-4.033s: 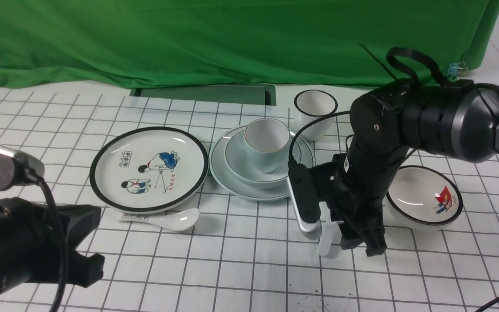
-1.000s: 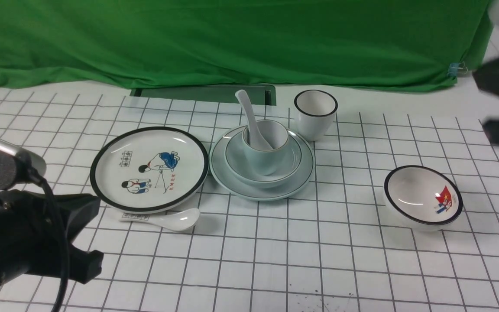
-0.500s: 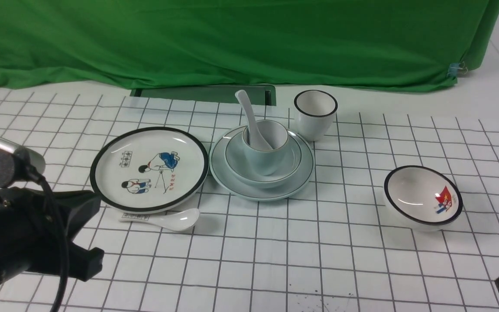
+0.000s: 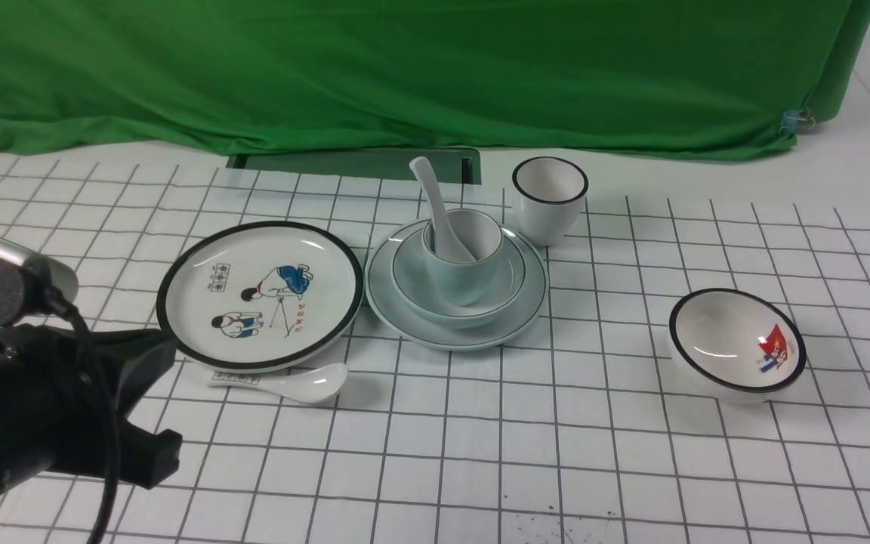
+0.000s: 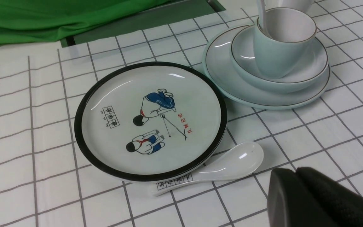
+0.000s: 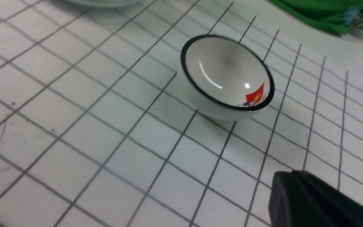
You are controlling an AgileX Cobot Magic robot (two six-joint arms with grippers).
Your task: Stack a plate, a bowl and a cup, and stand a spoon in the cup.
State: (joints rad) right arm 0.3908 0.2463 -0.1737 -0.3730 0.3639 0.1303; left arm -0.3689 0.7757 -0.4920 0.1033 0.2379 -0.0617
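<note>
The right arm, seen over the desk (image 4: 631,468) four seconds ago, is no longer showing in the front view; the plate (image 4: 405,321) is lying mid-desk, just beside a cartoon plate (image 4: 329,298); the bowl (image 4: 514,272) is sitting on the plate; the cup (image 4: 461,283) is standing in the bowl; the spoon (image 4: 431,193) is leaning in the cup, handle up; the left pincer (image 5: 295,176) and the right pincer (image 6: 291,178) are both pressing shut, gripping nothing.

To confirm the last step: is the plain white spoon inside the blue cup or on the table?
Inside. The spoon stands in the cup, handle leaning out over its rim.
</note>
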